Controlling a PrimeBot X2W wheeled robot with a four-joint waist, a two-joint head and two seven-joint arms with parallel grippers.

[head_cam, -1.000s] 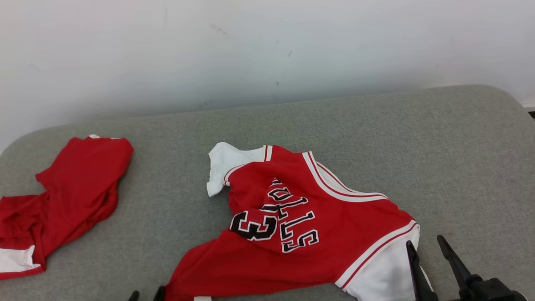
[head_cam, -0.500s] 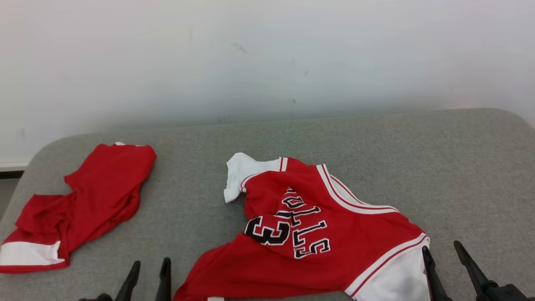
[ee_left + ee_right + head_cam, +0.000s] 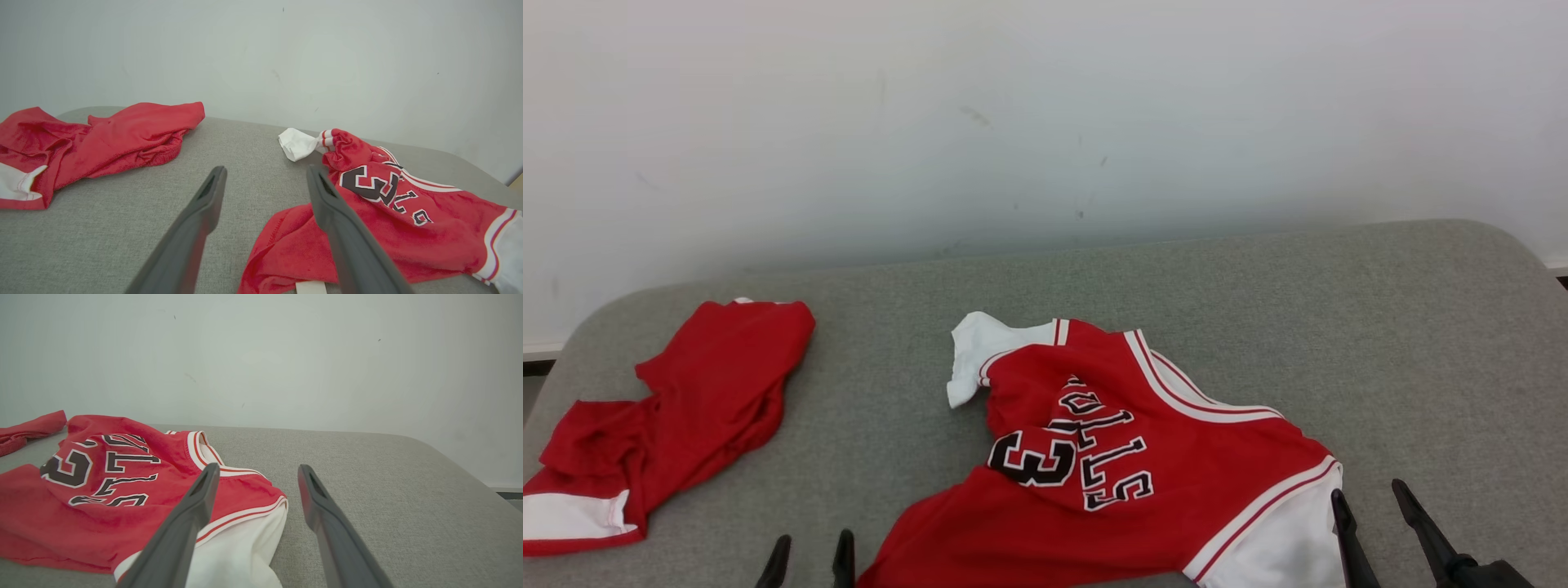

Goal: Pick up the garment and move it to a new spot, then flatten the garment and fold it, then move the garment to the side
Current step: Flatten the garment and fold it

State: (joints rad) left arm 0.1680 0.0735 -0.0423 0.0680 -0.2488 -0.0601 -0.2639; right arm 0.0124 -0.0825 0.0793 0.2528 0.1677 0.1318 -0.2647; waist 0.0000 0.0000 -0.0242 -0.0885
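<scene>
The garment, a red jersey [image 3: 1111,457] with white trim, white sleeves and black lettering, lies crumpled on the grey padded table [image 3: 1421,327], near its front middle. My left gripper [image 3: 813,549] is open at the jersey's near left corner, and nothing is between its fingers. In the left wrist view the left gripper [image 3: 266,169] points over bare table, its right finger just above the jersey's [image 3: 367,228] red hem. My right gripper [image 3: 1366,490] is open beside the white sleeve. In the right wrist view the right gripper [image 3: 258,468] straddles the edge of the jersey [image 3: 122,490].
A second red garment [image 3: 678,408] with a white band lies bunched at the table's left end, also in the left wrist view [image 3: 102,143]. A white wall [image 3: 1045,122] stands right behind the table. Bare grey surface spreads to the right and behind the jersey.
The head camera has shifted, so the whole picture moved. My left gripper's fingers rose into view at the bottom edge. Both garments lie as before.
</scene>
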